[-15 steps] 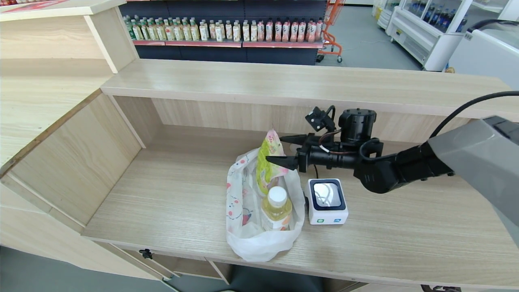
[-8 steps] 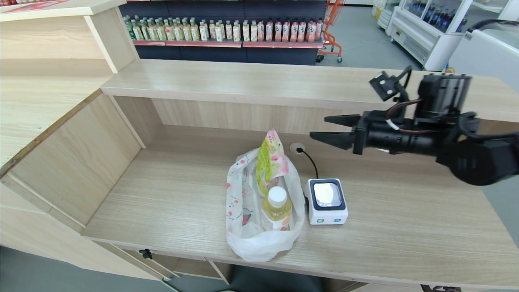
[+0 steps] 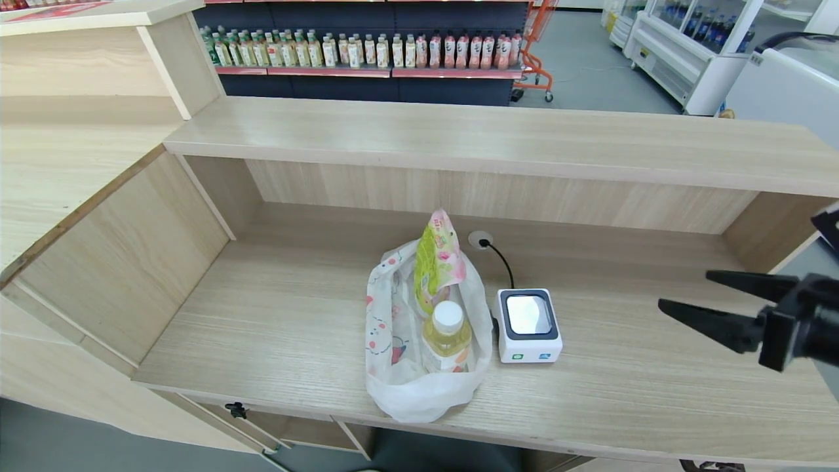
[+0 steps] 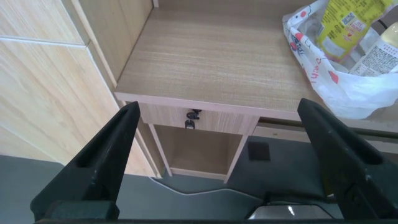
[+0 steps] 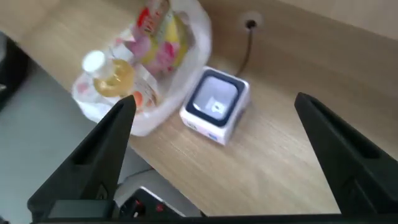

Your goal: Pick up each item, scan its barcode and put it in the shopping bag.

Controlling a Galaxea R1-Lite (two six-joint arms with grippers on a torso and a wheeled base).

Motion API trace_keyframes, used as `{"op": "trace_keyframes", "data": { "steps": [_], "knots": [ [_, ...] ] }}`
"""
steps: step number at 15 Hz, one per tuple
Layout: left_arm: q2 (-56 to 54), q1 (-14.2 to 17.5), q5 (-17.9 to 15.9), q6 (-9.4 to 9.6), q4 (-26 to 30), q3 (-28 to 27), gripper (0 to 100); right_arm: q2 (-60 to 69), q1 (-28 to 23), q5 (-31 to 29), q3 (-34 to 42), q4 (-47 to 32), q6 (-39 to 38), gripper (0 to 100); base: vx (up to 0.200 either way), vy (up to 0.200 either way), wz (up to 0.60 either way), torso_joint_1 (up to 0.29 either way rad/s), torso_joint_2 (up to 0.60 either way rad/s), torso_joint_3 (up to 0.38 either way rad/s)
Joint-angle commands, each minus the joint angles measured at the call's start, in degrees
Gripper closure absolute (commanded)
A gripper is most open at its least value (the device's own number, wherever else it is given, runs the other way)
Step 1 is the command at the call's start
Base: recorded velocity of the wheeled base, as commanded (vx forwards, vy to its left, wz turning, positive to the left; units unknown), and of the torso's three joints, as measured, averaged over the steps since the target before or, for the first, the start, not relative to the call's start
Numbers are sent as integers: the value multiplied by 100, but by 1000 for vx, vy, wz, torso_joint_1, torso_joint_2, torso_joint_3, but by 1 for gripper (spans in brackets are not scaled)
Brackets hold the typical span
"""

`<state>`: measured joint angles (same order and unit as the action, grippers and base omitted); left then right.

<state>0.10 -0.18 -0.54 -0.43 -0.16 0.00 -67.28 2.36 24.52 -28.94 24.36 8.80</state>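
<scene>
Bag (image 3: 393, 354) left of scanner (image 3: 528, 326) holds pouch (image 3: 438, 259), bottle (image 3: 448, 334); right gripper (image 3: 684, 290), right of scanner, spread, empty. We judge bagging done; next, retire arm.

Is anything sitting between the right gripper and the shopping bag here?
Yes. The scanner sits on the counter right beside the shopping bag, on the side facing the right gripper, whose jaws are open and empty.

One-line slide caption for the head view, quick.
Bottle and pouch in the shopping bag beside the scanner; right end effector open, empty, at the right end of the counter.
</scene>
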Motion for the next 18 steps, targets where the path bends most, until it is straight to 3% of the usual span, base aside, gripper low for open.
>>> {"op": "trace_keyframes", "data": {
  "steps": [1, 5, 7, 9, 14, 18],
  "knots": [
    [-1, 1, 1, -1, -2, 0, 0, 1103, -140, -500, 793, -45, 25, 0, 0, 0, 0, 0, 0, 0],
    [-1, 1, 1, -1, -2, 0, 0, 2298, -236, -1089, 1954, -71, -89, 0, 0, 0, 0, 0, 0, 0],
    [-1, 1, 1, -1, -2, 0, 0, 3204, -439, -1406, 2367, -449, -89, 0, 0, 0, 0, 0, 0, 0],
    [-1, 1, 1, -1, -2, 0, 0, 4047, -465, -1450, 2516, -1170, -168, 0, 0, 0, 0, 0, 0, 0],
    [-1, 1, 1, -1, -2, 0, 0, 5568, -219, -1485, 2894, -2119, -274, 0, 0, 0, 0, 0, 0, 0],
    [-1, 1, 1, -1, -2, 0, 0, 6148, -386, -1450, 2894, -2242, -291, 0, 0, 0, 0, 0, 0, 0]
  ]
}}
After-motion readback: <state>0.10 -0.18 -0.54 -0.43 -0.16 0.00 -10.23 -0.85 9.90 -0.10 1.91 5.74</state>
